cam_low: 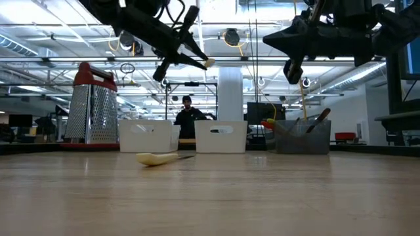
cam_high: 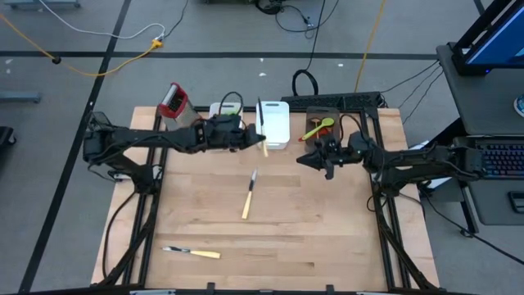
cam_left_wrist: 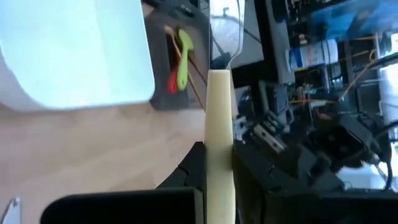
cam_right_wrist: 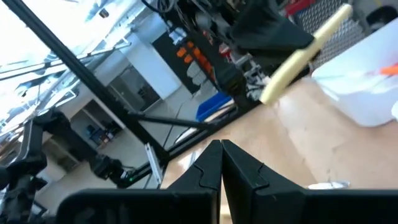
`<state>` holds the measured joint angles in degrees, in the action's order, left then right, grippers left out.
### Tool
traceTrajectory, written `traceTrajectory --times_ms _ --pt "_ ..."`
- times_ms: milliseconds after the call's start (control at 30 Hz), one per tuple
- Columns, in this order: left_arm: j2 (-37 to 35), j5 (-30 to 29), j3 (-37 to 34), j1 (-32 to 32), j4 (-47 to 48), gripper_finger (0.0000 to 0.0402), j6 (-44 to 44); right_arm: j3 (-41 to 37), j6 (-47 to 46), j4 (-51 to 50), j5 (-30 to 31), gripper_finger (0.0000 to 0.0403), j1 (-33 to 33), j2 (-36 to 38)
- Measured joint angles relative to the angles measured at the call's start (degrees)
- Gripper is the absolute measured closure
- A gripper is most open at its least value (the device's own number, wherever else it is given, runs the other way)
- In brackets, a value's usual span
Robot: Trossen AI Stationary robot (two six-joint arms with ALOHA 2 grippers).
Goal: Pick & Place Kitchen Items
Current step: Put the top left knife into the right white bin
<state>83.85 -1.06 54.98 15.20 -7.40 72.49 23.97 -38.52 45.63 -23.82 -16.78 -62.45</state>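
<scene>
While right fingers press together, left fingers pinch a smooth cream-handled knife.

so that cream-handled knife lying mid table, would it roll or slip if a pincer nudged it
The knife lies flat and slim, so it would probably slide or spin rather than tip. Its rounded handle might roll slightly. It looks stiff and light, and the smooth wood table likely offers little grip.

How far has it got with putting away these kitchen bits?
Some utensils already sit in the dark bin. In hand: the left tool grips a cream-handled knife beside the white bin. Left: two knives on the table, one mid-table, one near the front edge. The right tool is shut, empty.
</scene>
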Motion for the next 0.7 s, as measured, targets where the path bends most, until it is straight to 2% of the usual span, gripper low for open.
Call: traceTrajectory --times_ms 133,333,500,700 --pt "3.6 3.3 3.5 2.2 0.1 0.0364 -1.7 2.2 0.1 -0.7 -0.2 0.0398 -1.2 -0.1" --pt "10.7 8.7 13.6 4.6 2.8 0.0364 -7.1 6.9 3.6 -8.6 -0.3 0.0388 -4.4 -0.1" --pt "14.6 10.1 20.5 5.1 7.4 0.0364 -10.5 9.9 6.3 -14.9 -0.3 0.0335 -8.0 -0.1" --pt "16.4 8.8 23.7 5.8 12.2 0.0364 -11.1 12.6 5.7 -18.5 -0.2 0.0254 -10.1 -0.5"
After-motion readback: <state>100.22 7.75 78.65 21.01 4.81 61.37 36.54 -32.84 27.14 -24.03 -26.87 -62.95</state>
